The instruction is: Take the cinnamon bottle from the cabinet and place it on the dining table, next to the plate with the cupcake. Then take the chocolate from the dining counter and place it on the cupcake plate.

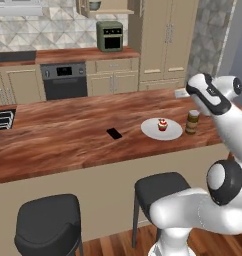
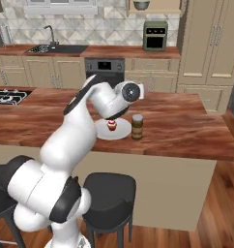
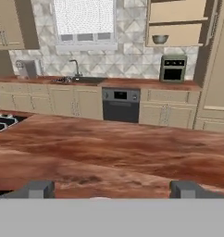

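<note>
one step done: cinnamon bottle [image 1: 193,121] stands at plate's [image 1: 152,131] 3 o'clock, cupcake [image 1: 162,124] on it. jaws wide, empty. you next reach chocolate [image 1: 114,133] at plate's 9 o'clock.

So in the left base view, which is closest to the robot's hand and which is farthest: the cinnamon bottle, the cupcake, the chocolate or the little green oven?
The gripper, open, hangs at the table's right end.
1. cinnamon bottle, just under the hand, right of the plate.
2. cupcake, on the plate, one step left.
3. chocolate, farther left on the dining table.
4. green oven, far off on the back counter.
</note>
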